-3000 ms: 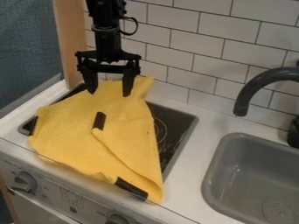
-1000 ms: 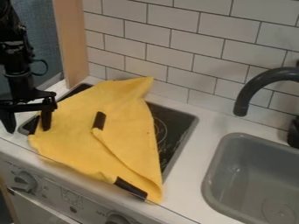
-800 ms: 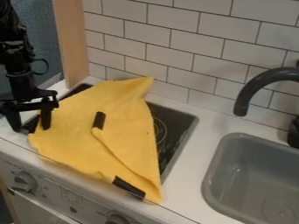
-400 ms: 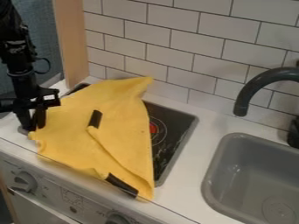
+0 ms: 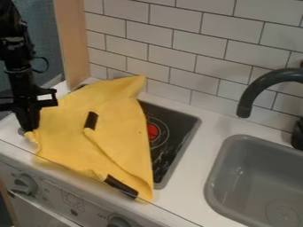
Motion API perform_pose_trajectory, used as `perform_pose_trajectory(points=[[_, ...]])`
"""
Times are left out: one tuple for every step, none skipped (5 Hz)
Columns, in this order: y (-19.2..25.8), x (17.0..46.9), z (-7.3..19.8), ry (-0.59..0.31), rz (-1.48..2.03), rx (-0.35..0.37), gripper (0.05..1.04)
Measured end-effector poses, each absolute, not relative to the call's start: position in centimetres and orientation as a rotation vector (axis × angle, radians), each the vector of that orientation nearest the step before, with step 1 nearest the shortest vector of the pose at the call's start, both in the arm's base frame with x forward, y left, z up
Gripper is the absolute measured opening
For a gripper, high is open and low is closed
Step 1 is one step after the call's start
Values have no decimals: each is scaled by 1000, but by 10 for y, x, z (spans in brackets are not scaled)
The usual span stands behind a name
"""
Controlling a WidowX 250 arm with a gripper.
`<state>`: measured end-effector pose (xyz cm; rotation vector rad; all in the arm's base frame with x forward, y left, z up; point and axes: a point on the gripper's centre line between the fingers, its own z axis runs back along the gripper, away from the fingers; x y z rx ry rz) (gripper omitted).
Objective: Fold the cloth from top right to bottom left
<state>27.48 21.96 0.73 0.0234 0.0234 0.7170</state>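
Note:
The gripper point(image 5: 29, 129) is at the left side of the stove, low over the counter, shut on the left corner of the yellow cloth point(image 5: 112, 111). The cloth lies across most of the black stove top, with a folded flap whose tip ends near the middle. Black patches show at the middle and at the bottom edge of the cloth. Its upper right corner points toward the tiled wall, and a small bit of cloth puckers beside the fingertips.
The black stove top point(image 5: 177, 141) shows along the cloth's right side, with a red spot on its burner. A grey sink point(image 5: 232, 177) and a dark faucet point(image 5: 254, 88) stand at the right. Stove knobs point(image 5: 25, 183) line the front; a wooden post point(image 5: 72, 44) rises behind.
The gripper moved from above the cloth's top to its left corner, then closed on it. The cloth has shifted a little to the left, uncovering more of the stove and its red spot.

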Motion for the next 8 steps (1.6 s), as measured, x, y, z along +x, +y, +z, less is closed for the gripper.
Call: perform_pose_trajectory(points=[[213,276,18,29,730,9,58],[201,284,41,-7,734,-20,56],[183,298,60,-55,715,-36,55],[150,315,64,-59,658,-46,55],[121,333,63,-87,650,-39,55],[101,344,49,-81,648,-52,55],[90,357,31,-77,660,-49,55],[86,364,5,-65,637,-14,55]])
